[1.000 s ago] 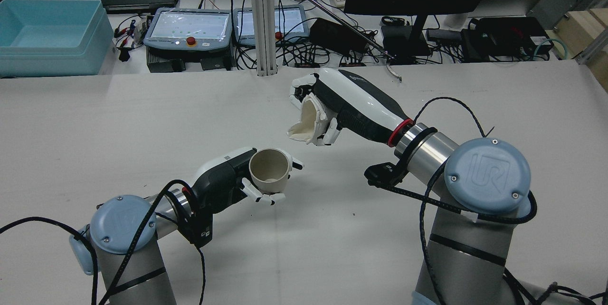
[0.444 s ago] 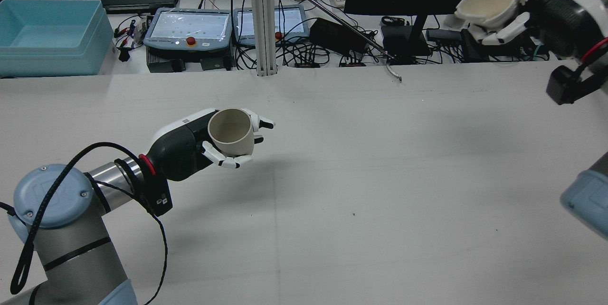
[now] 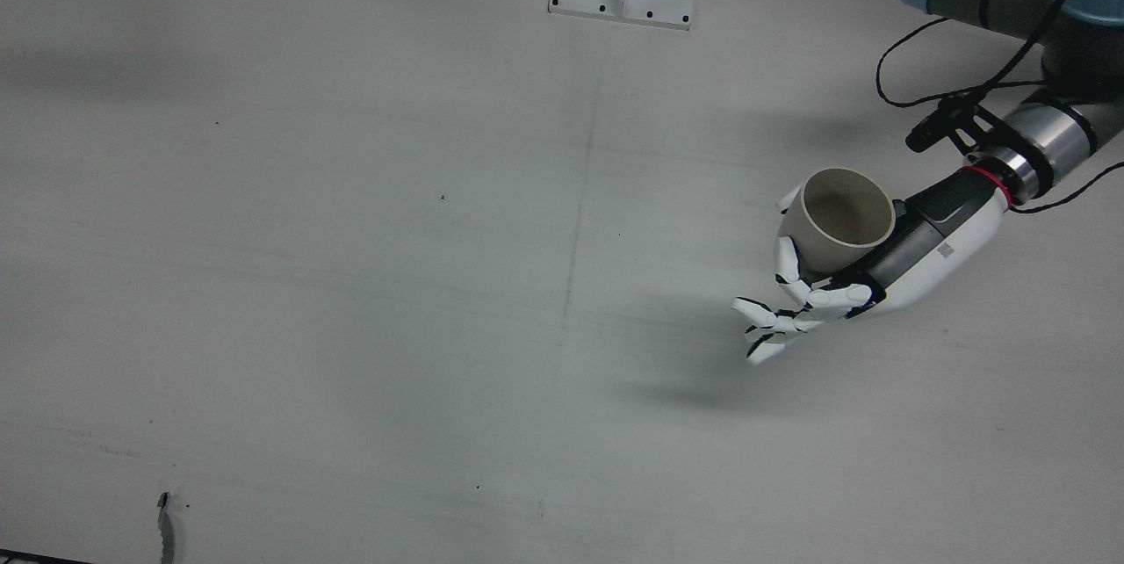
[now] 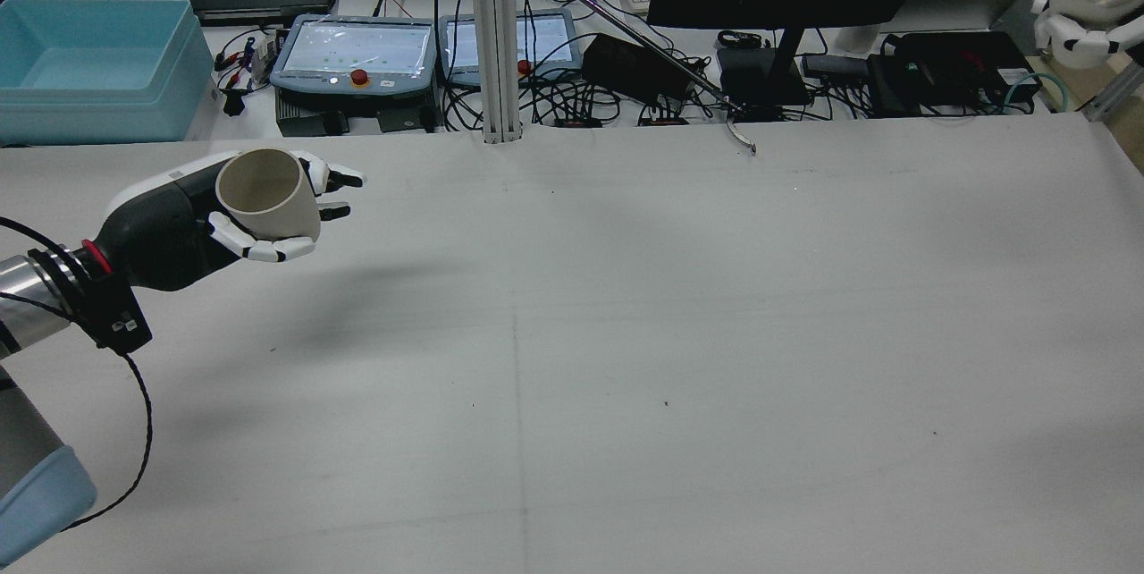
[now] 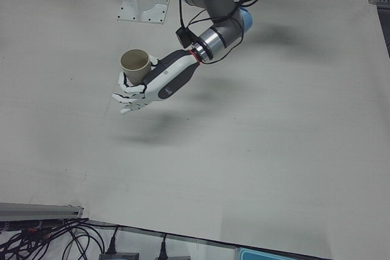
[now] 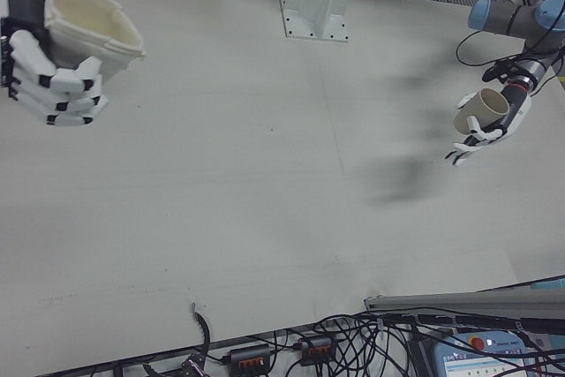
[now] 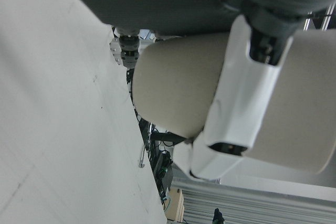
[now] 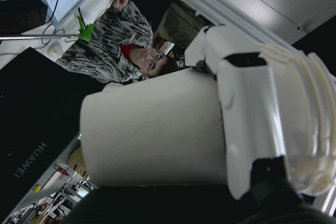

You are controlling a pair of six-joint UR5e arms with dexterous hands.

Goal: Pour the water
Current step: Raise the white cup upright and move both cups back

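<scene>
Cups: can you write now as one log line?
left hand: holds upright beige paper cup | right hand: holds squashed cream cup | apart, both above table

The rear camera is looking forward across the bench [image 4: 626, 333]; front cameras are facing back, sharing its middle; each robot hand camera is sitting close against its cup.

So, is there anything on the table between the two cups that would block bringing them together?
Nothing visible. The table between the left hand's cup and the right hand's cup is bare, and both cups are held above it.
</scene>
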